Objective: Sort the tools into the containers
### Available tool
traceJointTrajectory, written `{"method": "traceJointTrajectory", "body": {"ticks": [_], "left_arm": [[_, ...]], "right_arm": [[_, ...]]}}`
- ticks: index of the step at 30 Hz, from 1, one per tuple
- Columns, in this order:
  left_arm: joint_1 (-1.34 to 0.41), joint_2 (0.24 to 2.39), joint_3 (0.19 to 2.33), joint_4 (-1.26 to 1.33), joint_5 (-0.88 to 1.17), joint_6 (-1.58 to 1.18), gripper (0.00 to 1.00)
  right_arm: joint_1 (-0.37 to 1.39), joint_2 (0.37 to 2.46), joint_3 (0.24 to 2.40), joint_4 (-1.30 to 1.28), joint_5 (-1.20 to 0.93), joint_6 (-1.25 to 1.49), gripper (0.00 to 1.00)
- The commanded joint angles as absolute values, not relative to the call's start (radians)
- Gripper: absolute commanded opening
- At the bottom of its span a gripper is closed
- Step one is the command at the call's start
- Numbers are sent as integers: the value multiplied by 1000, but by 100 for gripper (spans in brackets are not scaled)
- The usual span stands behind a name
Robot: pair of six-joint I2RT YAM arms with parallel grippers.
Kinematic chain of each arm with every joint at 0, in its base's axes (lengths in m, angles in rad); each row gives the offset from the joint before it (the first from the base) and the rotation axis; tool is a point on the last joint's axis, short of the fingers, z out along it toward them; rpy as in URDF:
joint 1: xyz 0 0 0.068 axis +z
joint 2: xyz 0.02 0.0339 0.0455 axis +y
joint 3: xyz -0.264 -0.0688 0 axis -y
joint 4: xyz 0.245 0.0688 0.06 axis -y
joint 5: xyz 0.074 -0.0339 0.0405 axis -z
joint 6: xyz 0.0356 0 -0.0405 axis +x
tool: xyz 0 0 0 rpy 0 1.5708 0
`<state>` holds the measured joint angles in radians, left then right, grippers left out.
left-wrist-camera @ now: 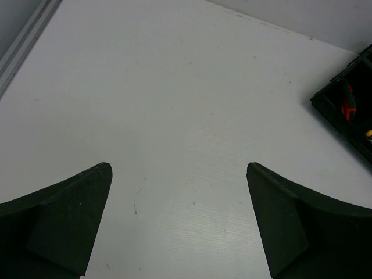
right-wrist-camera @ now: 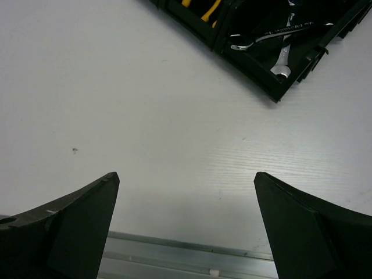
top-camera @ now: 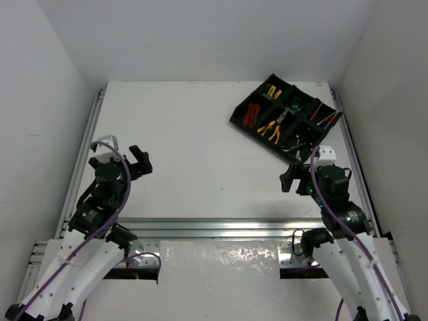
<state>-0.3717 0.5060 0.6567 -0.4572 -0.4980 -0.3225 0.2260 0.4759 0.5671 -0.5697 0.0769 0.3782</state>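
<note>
Both claws stand spread wide and grip nothing. The left claw (top-camera: pixel 142 160) hangs over the bare table (top-camera: pixel 194 147), well apart from the black tray (top-camera: pixel 241 125). The right claw (top-camera: pixel 292 178) hangs near the tray's nearest corner. Every tool you can see lies in a compartment: the yellow-handled pliers (top-camera: pixel 271 128), the red-handled pliers (top-camera: pixel 252 114) and the screwdrivers (top-camera: pixel 299 103). No tool shows outside the tray, so treat the sorting as complete or nearly so. Only the right wrist view resolves the two silver wrenches (right-wrist-camera: pixel 279 40) in the corner compartment. Only the top view shows the whole tray.
</note>
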Motion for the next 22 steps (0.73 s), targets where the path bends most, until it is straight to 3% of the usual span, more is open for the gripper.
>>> {"method": "traceJointTrajectory", "body": {"ticks": [1,22], "left_arm": [[-362,491,650,-382,-480,-319,100],[-362,474,630,-359,-391,-322,100]], "right_arm": [[232,462,594,-633,87,373,99],[232,457,600,-663,126,368,99]]}}
